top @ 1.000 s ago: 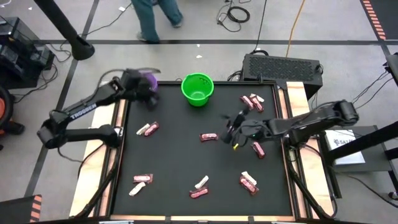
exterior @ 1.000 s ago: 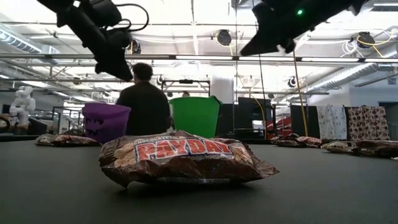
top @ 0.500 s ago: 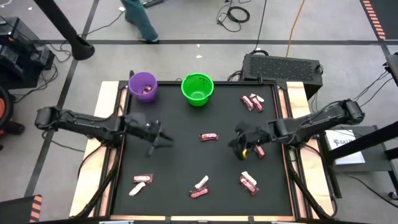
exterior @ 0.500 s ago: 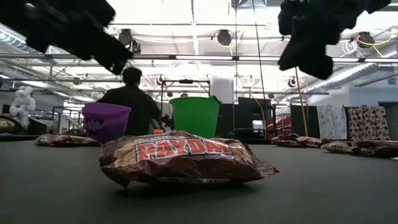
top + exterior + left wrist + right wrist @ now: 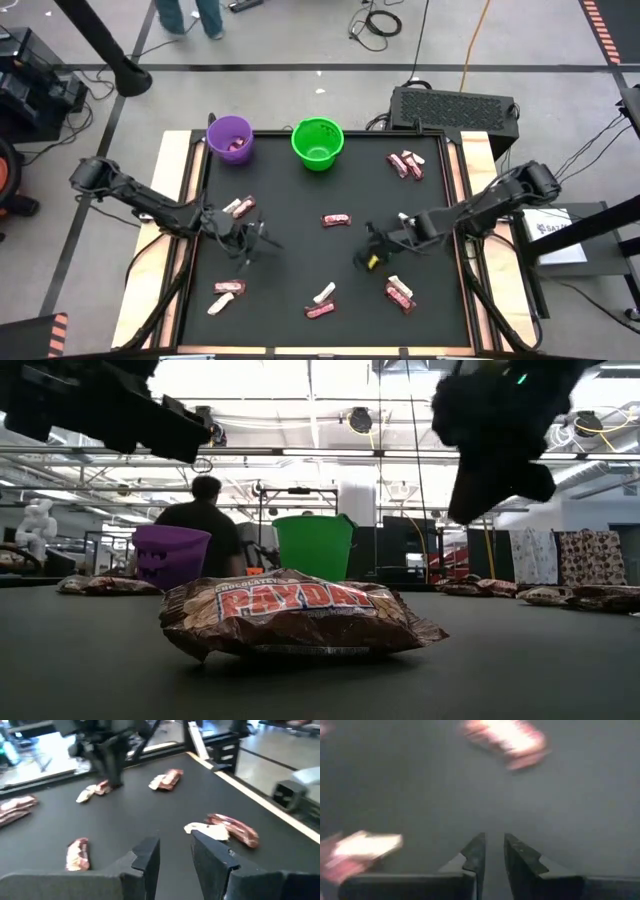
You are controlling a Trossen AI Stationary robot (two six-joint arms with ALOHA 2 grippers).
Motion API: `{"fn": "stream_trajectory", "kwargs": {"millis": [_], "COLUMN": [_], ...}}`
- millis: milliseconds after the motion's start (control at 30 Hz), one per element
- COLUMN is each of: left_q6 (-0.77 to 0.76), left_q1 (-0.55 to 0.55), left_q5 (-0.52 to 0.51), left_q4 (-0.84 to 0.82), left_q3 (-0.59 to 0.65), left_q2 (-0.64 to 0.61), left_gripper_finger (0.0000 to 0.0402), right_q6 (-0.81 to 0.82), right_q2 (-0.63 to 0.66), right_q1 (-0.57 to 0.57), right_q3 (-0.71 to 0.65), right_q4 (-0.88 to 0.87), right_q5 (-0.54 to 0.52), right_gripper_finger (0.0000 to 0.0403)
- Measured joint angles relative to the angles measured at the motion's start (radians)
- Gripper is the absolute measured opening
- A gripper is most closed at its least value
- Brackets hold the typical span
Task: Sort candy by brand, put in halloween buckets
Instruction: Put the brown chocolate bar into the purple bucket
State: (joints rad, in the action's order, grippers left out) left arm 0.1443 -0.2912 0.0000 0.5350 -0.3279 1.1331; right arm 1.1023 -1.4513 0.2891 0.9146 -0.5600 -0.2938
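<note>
Though most of the candy (image 5: 337, 220) lies scattered over the black table (image 5: 290, 265), some pink pieces already sit inside the purple bucket (image 5: 230, 138), which stands at the far edge just beside the green bucket (image 5: 318, 142). On the mat, one pink-red bar lies alone near the middle, a cluster of bars (image 5: 405, 164) rests near the far right corner, a pair (image 5: 238, 207) lies on the left side, another pair (image 5: 225, 295) sits near the front left, two bars (image 5: 322, 302) lie near the front edge, and a white-and-pink pair (image 5: 399, 291) lies toward the front right. From table height, a brown Payday bar (image 5: 298, 615) fills the foreground, with both buckets behind it and a person (image 5: 208, 520) in dark clothing standing in the room beyond. The left gripper (image 5: 252, 240) hovers over the left part of the mat, between the left pair and the front-left pair; its fingers (image 5: 147, 856) stand slightly apart with nothing between them. The right gripper (image 5: 368, 252) hangs over the right-centre of the mat, near the front-right pair, its fingers (image 5: 475, 851) parted by a narrow gap and holding nothing. A black box (image 5: 455, 107) sits beyond the table's far right corner, with cables on the floor around it.
</note>
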Motion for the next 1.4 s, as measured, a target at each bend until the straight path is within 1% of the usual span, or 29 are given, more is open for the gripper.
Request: {"fn": "stream_trajectory", "kwargs": {"millis": [67, 133, 233, 300, 400, 500, 600, 733, 833, 933, 1033, 1100, 1200, 1400], "left_q6": [-0.007, -0.015, -0.033, -0.033, -0.033, -0.033, -0.033, -0.033, -0.033, -0.039, -0.061, -0.062, -0.078, -0.078], "left_q1": [0.007, 0.011, 0.011, 0.011, 0.011, 0.011, 0.011, 0.014, 0.017, 0.017, 0.019, 0.019, 0.019, 0.024], "left_q5": [-0.007, -0.009, -0.009, -0.009, -0.009, -0.009, -0.009, -0.01, -0.015, -0.029, -0.037, -0.038, -0.039, -0.04], "left_q4": [0.0, 0.005, 0.003, -0.005, -0.005, -0.004, -0.005, -0.007, -0.013, -0.022, -0.021, -0.021, -0.021, -0.022], "left_q3": [0.0, 0.0, 0.0, 0.0, 0.0, 0.0, 0.0, 0.0, 0.0, 0.0, 0.0, 0.0, 0.0, 0.0], "left_q2": [0.023, 0.044, 0.063, 0.071, 0.077, 0.078, 0.078, 0.078, 0.078, 0.078, 0.078, 0.078, 0.078, 0.078], "left_gripper_finger": [0.0116, 0.0116, 0.0116, 0.0116, 0.0116, 0.0116, 0.0116, 0.0116, 0.0116, 0.0116, 0.0116, 0.0116, 0.0116, 0.0116], "right_q6": [0.01, -0.034, -0.096, -0.173, -0.273, -0.373, -0.468, -0.557, -0.591, -0.632, -0.688, -0.722, -0.745, -0.753], "right_q2": [0.004, 0.019, 0.04, 0.041, 0.039, 0.024, 0.026, 0.026, 0.018, 0.012, -0.003, -0.009, -0.038, -0.114], "right_q1": [-0.084, -0.188, -0.356, -0.458, -0.596, -0.709, -0.796, -0.879, -0.92, -0.961, -0.995, -1.015, -1.023, -1.022], "right_q3": [0.027, 0.029, 0.017, 0.004, -0.016, -0.026, -0.028, -0.028, -0.033, -0.06, -0.093, -0.109, -0.114, -0.116], "right_q4": [-0.152, -0.29, -0.409, -0.432, -0.408, -0.359, -0.31, -0.255, -0.218, -0.189, -0.106, -0.091, -0.04, -0.047], "right_q5": [-0.028, -0.034, -0.026, -0.016, 0.023, 0.103, 0.111, 0.111, 0.117, 0.143, 0.169, 0.17, 0.169, 0.167], "right_gripper_finger": [0.0054, 0.005, 0.0049, 0.0055, 0.0075, 0.0106, 0.014, 0.0177, 0.0192, 0.0196, 0.0196, 0.0196, 0.0196, 0.0196]}}
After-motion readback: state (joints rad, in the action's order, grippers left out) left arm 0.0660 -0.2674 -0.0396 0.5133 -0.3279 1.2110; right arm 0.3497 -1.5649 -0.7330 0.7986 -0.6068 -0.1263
